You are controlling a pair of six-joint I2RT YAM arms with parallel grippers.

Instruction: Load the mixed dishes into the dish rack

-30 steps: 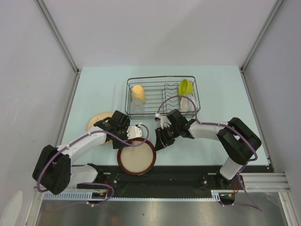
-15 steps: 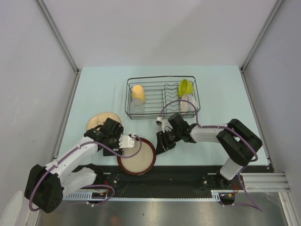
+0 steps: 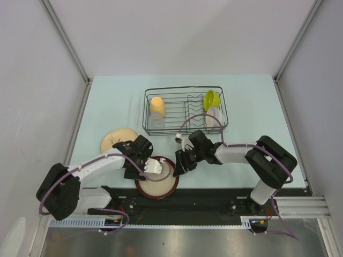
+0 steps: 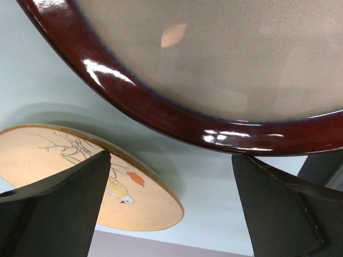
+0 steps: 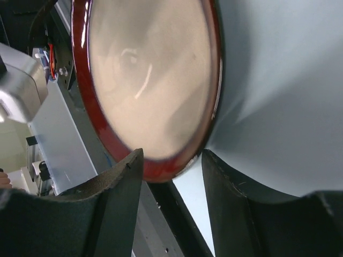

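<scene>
My left pincer (image 4: 171, 160) is gaping wide over the dish (image 3: 158, 186), with the plate (image 3: 113, 138) lying beyond its left finger. My right pincer (image 5: 171, 155) is standing half open, straddling the dish's rim without clamping. The rack (image 3: 182, 88) is sitting beyond both.

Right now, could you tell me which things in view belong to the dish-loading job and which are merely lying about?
Job: dish rack; in it pale yellow mug, clear glass, lime green bowl, small saucer; outside it red-rimmed dish, floral plate.
Just there: table, black base rail.
</scene>
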